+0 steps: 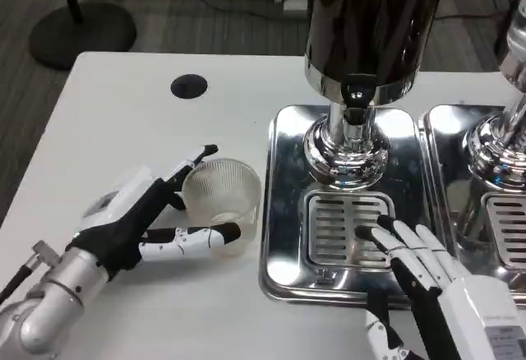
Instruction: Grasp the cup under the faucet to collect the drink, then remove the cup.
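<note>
Clear plastic cup [222, 204] on the white table [123, 130] — left of the drink machine, not under the tap.

Left hand [152, 212] is around the cup: one finger lies over the rim at the back, another along the front near its base — whether it grips firmly, I cannot tell. Cup stands upright, just beside the steel tray [283, 212]. Right hand [419, 261] hovers with fingers spread over the edge of the slotted grate [341, 224], holding nothing. Tap [355, 101] juts from the dark tank [374, 15] above. A second tray [448, 154] sits to the right; a black round hole [189, 86] marks the table.
</note>
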